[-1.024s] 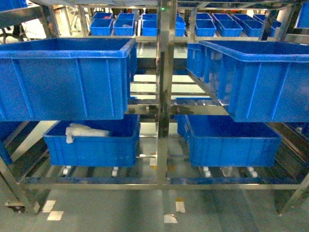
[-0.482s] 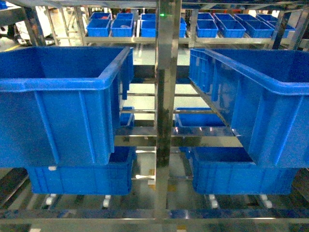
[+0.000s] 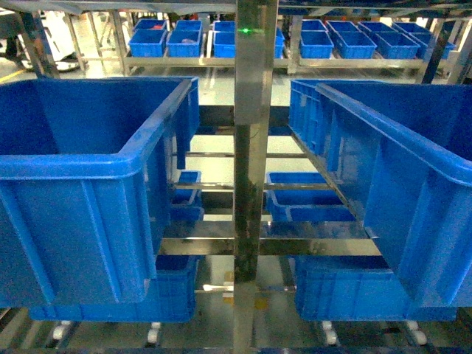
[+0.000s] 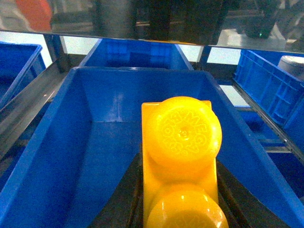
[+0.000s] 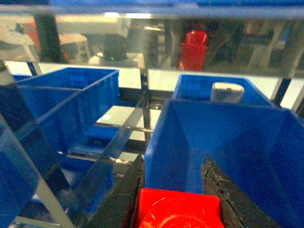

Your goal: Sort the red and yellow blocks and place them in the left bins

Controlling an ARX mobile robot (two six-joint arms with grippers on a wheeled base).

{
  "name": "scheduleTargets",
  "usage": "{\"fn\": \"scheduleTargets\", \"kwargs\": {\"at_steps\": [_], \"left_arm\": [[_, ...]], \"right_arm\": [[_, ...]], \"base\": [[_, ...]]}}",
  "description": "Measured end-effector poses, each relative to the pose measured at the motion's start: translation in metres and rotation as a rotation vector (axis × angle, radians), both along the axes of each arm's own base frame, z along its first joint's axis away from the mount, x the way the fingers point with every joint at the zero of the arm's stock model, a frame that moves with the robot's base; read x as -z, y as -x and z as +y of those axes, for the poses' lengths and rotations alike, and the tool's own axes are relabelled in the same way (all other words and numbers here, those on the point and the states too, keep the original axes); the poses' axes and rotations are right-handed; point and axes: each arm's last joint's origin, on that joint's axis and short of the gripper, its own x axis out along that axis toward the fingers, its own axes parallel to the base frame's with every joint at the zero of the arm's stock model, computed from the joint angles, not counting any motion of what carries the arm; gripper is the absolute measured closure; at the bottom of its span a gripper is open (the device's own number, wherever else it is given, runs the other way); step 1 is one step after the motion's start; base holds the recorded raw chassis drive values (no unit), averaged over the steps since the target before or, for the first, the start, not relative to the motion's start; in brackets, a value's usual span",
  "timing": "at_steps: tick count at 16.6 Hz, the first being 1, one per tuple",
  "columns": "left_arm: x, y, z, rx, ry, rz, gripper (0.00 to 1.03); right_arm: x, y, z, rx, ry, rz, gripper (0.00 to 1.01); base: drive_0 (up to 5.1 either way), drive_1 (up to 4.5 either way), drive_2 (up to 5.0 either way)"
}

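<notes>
Bright, even overhead light. Glare streaks the steel post (image 3: pixel 253 147) and floor at twelve o'clock. The yellow block (image 4: pixel 180 156) gleams, its near stud blurred.

A steel rack (image 3: pixel 253 140) with a shiny upright post carries blue bins — a large one at upper left (image 3: pixel 88 184), another at upper right (image 3: pixel 398 177). Two more bins (image 3: pixel 354 284) sit on the lower shelf, on white rollers (image 3: pixel 328 335).
</notes>
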Motion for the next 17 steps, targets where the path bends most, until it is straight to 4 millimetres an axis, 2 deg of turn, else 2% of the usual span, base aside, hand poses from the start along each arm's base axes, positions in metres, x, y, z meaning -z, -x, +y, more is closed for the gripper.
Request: {"fn": "scheduleTargets", "kwargs": {"at_steps": [2, 4, 6, 8, 9, 10, 11, 13, 15, 17], "left_arm": [[0.000, 0.000, 0.000, -0.002, 0.000, -0.001, 0.76], [0.000, 0.000, 0.000, 0.000, 0.000, -0.001, 0.76], [0.000, 0.000, 0.000, -0.001, 0.000, -0.001, 0.76], [0.000, 0.000, 0.000, -0.002, 0.000, -0.001, 0.76], [-0.001, 0.000, 0.000, -0.001, 0.000, -0.002, 0.76], [0.000, 0.000, 0.000, -0.001, 0.000, -0.001, 0.76], [0.000, 0.000, 0.000, -0.001, 0.000, 0.000, 0.76], [-0.001, 0.000, 0.000, -0.001, 0.000, -0.002, 0.76], [-0.001, 0.000, 0.000, -0.002, -0.001, -0.002, 0.76], [-0.001, 0.000, 0.000, -0.001, 0.000, -0.002, 0.76]], "right_arm": [[0.023, -0.040, -0.020, 0.052, -0.009, 0.059, 0.72], [0.050, -0.083, -0.027, 0.050, -0.043, 0.210, 0.72], [0.060, -0.118, -0.033, 0.082, -0.047, 0.225, 0.72], [0.083, -0.153, -0.039, 0.134, -0.038, 0.210, 0.72], [0.087, -0.157, -0.042, 0.141, -0.039, 0.211, 0.65], [0.080, -0.156, -0.040, 0.137, -0.037, 0.181, 0.54], [0.073, -0.153, -0.037, 0.134, -0.032, 0.155, 0.48], [0.071, -0.138, -0.031, 0.120, -0.017, 0.161, 0.28], [0.068, -0.118, -0.024, 0.100, -0.007, 0.136, 0.03], [0.050, -0.080, -0.010, 0.038, 0.019, 0.107, 0.03]], "base": [[0.0, 0.00, 0.0], [0.0, 0.00, 0.0], [0.0, 0.00, 0.0], [0.0, 0.00, 0.0], [0.0, 0.00, 0.0], [0.0, 0.00, 0.0], [0.0, 0.00, 0.0], [0.0, 0.00, 0.0], [0.0, 0.00, 0.0], [0.0, 0.00, 0.0]]}}
